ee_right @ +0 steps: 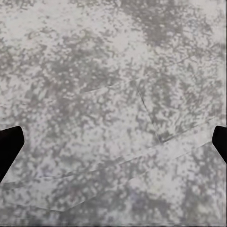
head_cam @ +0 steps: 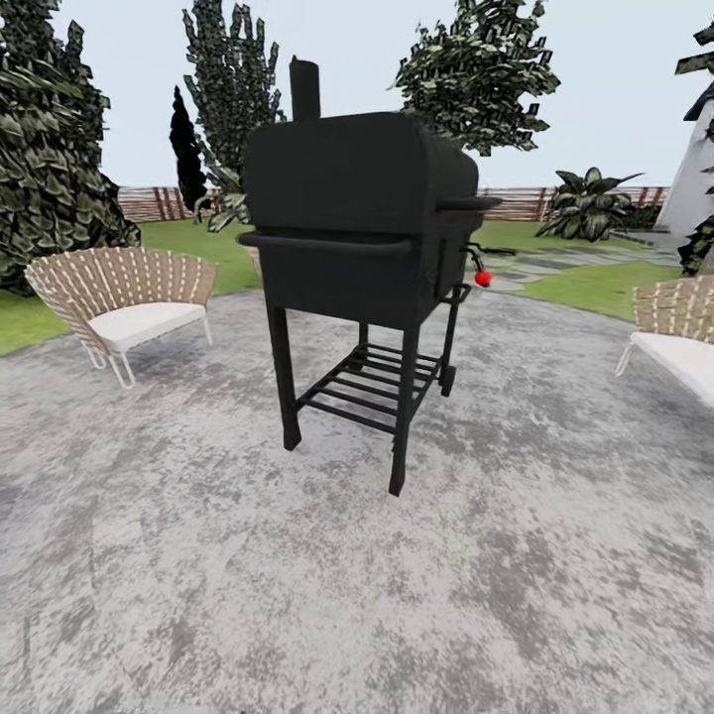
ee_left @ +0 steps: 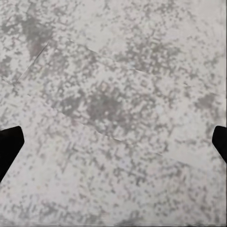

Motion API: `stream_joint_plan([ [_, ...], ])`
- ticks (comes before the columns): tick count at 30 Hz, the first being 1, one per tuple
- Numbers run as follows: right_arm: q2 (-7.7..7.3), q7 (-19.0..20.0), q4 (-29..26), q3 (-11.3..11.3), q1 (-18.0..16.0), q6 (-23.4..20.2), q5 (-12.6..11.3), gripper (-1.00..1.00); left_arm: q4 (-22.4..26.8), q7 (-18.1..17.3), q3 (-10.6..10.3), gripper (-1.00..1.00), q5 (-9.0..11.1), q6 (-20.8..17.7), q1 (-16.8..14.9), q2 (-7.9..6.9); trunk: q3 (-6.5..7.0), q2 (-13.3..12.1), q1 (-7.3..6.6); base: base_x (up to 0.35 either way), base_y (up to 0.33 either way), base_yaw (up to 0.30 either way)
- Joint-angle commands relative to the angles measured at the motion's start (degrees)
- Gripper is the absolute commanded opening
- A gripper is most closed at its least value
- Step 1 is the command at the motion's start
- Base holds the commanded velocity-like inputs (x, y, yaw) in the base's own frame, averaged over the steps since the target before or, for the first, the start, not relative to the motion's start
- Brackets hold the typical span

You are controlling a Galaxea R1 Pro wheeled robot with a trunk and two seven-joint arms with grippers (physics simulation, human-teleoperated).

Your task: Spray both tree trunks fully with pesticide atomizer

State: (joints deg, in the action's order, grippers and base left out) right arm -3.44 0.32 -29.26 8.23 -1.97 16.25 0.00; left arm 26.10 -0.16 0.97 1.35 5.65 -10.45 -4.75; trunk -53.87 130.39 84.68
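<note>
I stand on a mottled grey stone patio (head_cam: 357, 595) in the garden. Beyond it lie the green lawn (head_cam: 188, 243), grey stepping stones (head_cam: 555, 263) and the brown slat fence (head_cam: 149, 203). Two dark-green leafy crowns (head_cam: 476, 69) (head_cam: 233, 79) rise behind a black grill; their trunks are hidden behind it. In the left wrist view my left gripper (ee_left: 113, 146) hangs open over bare paving, its black fingertips (ee_left: 9, 146) far apart. My right gripper (ee_right: 113, 144) is likewise open above the paving, with nothing between its fingertips (ee_right: 9, 146).
A tall black smoker grill (head_cam: 357, 228) on legs stands straight ahead, with a red knob (head_cam: 483, 279) on its side. Wicker chairs with white cushions sit at the left (head_cam: 124, 302) and right (head_cam: 679, 332). A narrow black column tree (head_cam: 186, 149) and a large bush (head_cam: 50, 159) stand far left.
</note>
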Motion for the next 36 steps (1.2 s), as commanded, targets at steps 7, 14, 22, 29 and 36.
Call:
stream_joint_plan([
  [7,0.01,0.0,0.1,0.1,-0.1,0.2,0.0,1.00,0.0,0.0,0.1,1.00,0.1,0.1,0.0,0.00,-0.55,0.0,-0.03,-0.173,-0.250,-0.207],
  [14,-0.01,0.0,0.0,0.1,-0.1,0.2,0.0,1.00,0.0,0.0,0.1,1.00,0.1,0.1,0.0,0.00,-1.05,0.0,-0.03,-0.124,-0.252,-0.203],
  [22,0.01,0.0,0.1,0.1,-0.1,0.2,0.0,1.00,0.0,0.0,0.1,1.00,0.1,0.1,0.0,0.00,-1.63,0.0,-0.03,-0.015,-0.263,-0.203],
  [29,0.01,0.0,0.1,0.1,-0.1,0.2,0.0,1.00,0.0,0.0,0.1,1.00,0.2,0.1,0.0,0.00,-2.13,0.0,-0.03,-0.001,-0.270,-0.203],
  [36,0.01,0.0,0.1,0.0,-0.1,0.2,0.0,1.00,0.0,0.0,0.1,1.00,0.2,0.1,0.0,0.00,-2.63,0.0,-0.03,0.000,-0.272,-0.202],
])
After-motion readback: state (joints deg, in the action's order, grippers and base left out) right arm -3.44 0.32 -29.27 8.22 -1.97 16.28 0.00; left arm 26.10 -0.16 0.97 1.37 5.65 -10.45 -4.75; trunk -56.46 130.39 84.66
